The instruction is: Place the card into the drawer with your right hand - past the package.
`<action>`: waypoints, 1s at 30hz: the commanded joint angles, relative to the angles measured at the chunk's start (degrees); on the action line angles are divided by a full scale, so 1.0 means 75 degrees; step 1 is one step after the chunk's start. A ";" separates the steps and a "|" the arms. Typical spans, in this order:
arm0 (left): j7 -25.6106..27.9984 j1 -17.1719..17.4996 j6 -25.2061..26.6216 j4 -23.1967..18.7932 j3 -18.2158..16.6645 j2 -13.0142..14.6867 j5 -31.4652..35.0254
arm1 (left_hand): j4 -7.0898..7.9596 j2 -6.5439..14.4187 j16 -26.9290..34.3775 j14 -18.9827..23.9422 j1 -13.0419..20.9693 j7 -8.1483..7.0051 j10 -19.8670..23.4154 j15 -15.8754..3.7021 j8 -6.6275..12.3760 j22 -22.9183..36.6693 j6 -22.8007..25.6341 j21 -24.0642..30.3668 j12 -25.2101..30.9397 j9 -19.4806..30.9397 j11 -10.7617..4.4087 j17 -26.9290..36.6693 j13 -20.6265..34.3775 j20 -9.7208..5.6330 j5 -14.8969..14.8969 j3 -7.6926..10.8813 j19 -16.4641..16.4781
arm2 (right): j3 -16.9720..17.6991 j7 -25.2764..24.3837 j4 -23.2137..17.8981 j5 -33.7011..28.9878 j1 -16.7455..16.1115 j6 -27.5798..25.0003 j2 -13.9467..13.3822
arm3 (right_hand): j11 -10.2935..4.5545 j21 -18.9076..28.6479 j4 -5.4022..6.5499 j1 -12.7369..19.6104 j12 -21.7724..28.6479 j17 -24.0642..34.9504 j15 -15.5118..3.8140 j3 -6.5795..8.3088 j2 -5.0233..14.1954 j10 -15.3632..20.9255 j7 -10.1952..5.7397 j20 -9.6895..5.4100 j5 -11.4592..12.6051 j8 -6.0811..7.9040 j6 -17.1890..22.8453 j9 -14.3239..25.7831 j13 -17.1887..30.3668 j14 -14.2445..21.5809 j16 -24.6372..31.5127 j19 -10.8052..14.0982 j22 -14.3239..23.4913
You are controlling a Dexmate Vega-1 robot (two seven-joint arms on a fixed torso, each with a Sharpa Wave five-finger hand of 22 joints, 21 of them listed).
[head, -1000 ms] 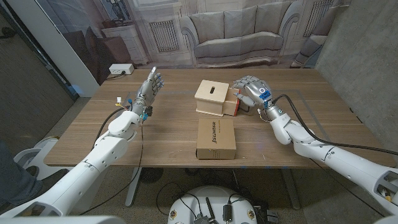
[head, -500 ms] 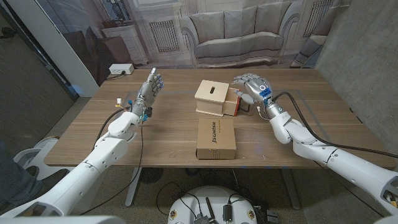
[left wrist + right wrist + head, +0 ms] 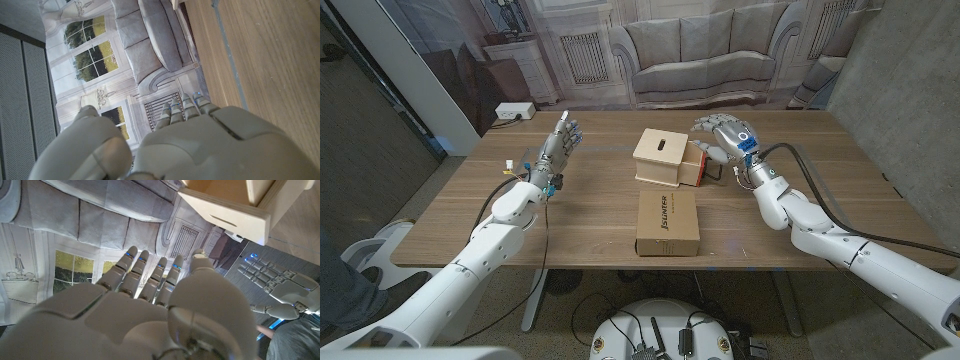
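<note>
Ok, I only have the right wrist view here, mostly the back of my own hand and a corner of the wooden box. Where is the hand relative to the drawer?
Observer: In the head view the right hand is over the open drawer, which sticks out of the wooden box on the robot's right side.
Operator: And where's the package?
Observer: The package lies flat on the table, nearer the robot than the box and apart from it.
Operator: Is the card in the drawer?
Observer: I cannot tell. The fingers look spread with nothing in them, and something reddish shows at the drawer below them, too small to name.
</note>
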 commanded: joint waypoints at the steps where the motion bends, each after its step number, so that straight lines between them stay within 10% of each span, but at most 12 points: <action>1: -0.0140 -0.0004 -0.0012 0.0111 -0.0002 0.0011 -0.0079 | 0.0032 0.0025 0.0012 0.0016 0.0018 -0.0028 0.0065 -0.0025 -0.0001 0.0014 0.0081 -0.0004 0.0015 0.0019 -0.0014 0.0029 0.0035 0.0026 -0.0028 -0.0051 -0.0079 | 0.0320 0.0265 -0.0386 0.0082 -0.0187 -0.0011 -0.0103 | 0.0013 -0.0007 0.0054 -0.0044 0.0053 0.0015 -0.0915 -0.0001 0.0024 -0.0049 -0.0031 -0.0548 0.0032 -0.0040 -0.0047 0.0017 0.0031 -0.0006 0.0023 -0.0003 0.0027; 30: -0.0608 -0.0299 0.0168 0.0453 0.0161 0.0094 -0.0139 | 0.0031 0.0047 0.0008 0.0005 0.0041 -0.0029 0.0044 -0.0008 -0.0002 0.0013 0.0087 -0.0006 0.0007 0.0019 -0.0016 0.0029 0.0035 0.0022 -0.0032 -0.0083 -0.0094 | 0.0580 0.0419 -0.0725 -0.0026 -0.0313 -0.0206 -0.0017 | 0.0006 -0.0003 0.0069 -0.0124 0.0141 -0.0001 -0.0924 -0.0018 0.0036 0.0041 -0.0020 -0.0561 0.0020 -0.0132 -0.0066 -0.0022 0.0030 -0.0022 0.0054 -0.0023 0.0021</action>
